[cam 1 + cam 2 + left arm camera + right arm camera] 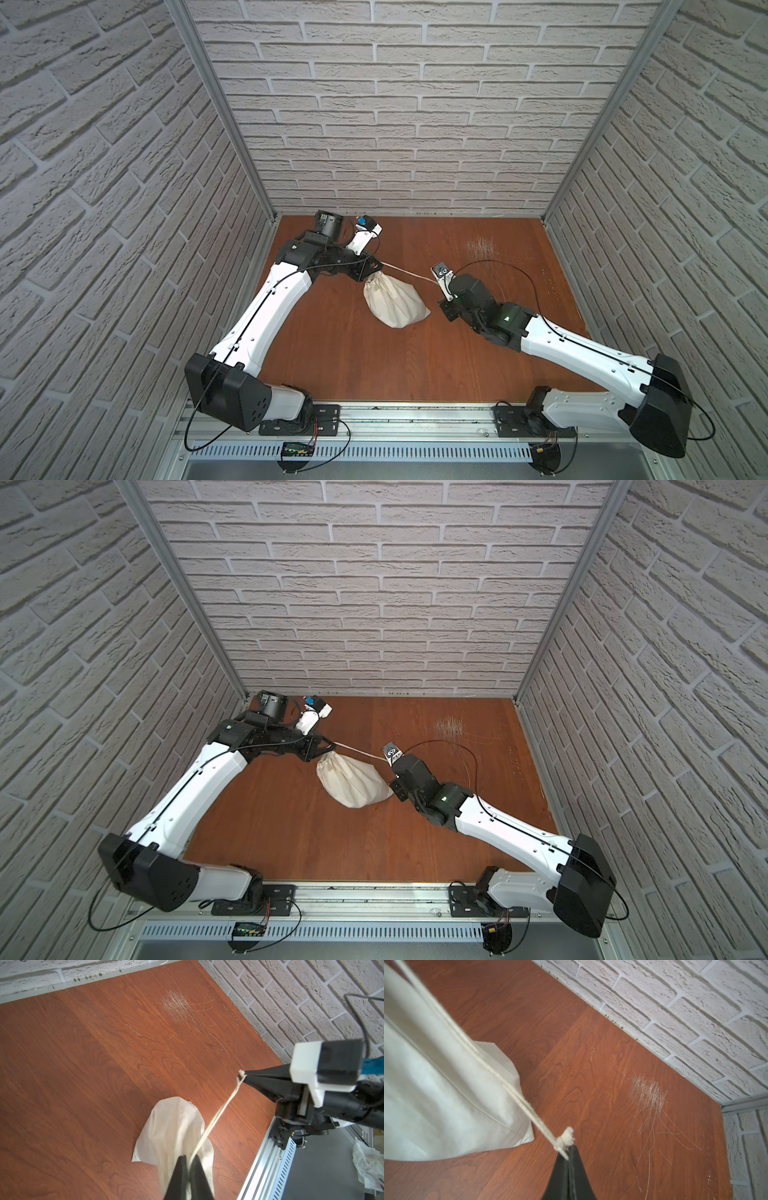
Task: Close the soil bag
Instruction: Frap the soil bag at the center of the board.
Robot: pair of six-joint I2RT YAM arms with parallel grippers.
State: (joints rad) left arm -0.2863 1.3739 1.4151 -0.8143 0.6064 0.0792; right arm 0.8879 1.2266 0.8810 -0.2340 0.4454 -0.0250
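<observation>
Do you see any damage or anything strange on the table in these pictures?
Yes. The wooden table has a patch of pale scratches toward the far wall, on the right arm's side. Small dark crumbs lie along the foot of that wall.

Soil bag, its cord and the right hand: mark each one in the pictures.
soil bag [395, 301], in a top view, middle of the cloth body.
cord [508, 1088], right wrist view, taut stretch over the bag.
right hand [569, 1153], right wrist view, between the closed fingertips pinching the cord.

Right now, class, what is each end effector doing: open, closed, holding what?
Left end effector: closed on the cord at the soil bag's neck.
Right end effector: closed on the cord's knotted end.
</observation>
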